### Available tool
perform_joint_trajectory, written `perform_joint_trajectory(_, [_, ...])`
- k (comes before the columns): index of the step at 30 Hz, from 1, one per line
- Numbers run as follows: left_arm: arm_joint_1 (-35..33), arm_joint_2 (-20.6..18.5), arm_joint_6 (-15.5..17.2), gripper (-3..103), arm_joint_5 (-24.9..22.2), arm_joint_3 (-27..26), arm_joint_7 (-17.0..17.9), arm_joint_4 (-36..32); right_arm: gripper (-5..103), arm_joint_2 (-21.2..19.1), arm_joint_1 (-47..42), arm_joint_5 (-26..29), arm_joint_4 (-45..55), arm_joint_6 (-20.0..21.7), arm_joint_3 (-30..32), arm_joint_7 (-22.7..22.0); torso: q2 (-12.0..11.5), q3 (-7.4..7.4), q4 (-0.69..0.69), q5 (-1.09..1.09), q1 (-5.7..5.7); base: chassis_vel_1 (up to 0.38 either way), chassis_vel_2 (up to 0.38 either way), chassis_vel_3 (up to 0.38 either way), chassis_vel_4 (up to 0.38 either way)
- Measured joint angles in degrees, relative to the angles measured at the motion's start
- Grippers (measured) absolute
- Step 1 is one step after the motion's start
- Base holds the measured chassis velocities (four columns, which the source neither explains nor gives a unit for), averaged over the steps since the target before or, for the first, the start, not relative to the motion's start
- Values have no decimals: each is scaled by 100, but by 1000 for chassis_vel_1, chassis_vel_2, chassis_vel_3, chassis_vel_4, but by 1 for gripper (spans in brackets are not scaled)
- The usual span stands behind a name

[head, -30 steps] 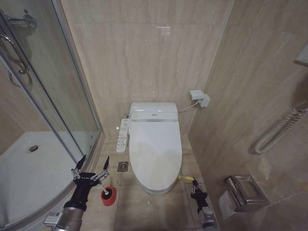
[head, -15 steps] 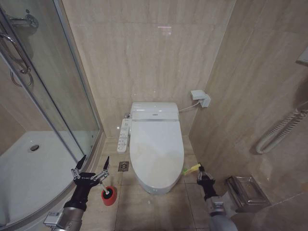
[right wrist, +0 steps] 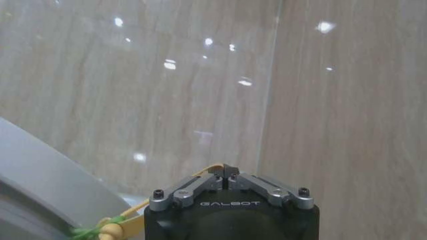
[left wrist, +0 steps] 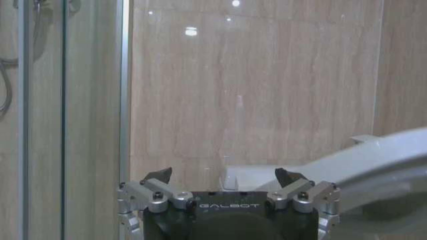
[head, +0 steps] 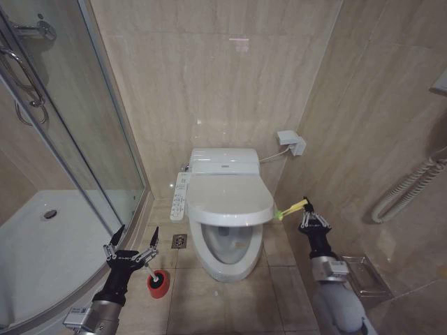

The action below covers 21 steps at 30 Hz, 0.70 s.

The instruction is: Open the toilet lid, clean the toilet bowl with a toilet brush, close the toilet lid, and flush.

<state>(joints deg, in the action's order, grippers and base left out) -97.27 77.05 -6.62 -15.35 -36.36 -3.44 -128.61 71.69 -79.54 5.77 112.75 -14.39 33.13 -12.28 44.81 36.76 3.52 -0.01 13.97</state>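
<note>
Half the toilet bowl (head: 225,246) lid-hidden

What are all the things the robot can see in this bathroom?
Smooth white oval plastic toilet lid: one, white, partly raised over the bowl.
Yellow-green strap loop: one, on the lid's right edge, pulled taut.
White ceramic toilet bowl: one, white, centre floor.
Long white button panel: one, on the toilet's left.
Round red holder cup: one, on the floor by the shower.
Glass shower door: one, clear, left.
Left claw: open, above the cup.
Right claw: shut on the strap.
</note>
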Motion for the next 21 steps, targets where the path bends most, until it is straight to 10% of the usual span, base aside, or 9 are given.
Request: perform_joint_trajectory(21, [0, 0, 0, 100, 0, 0, -1, 0, 1, 136, 1193, 1103, -288, 823, -655, -61, 0, 0, 1, 1, 0, 0, 0, 0, 0])
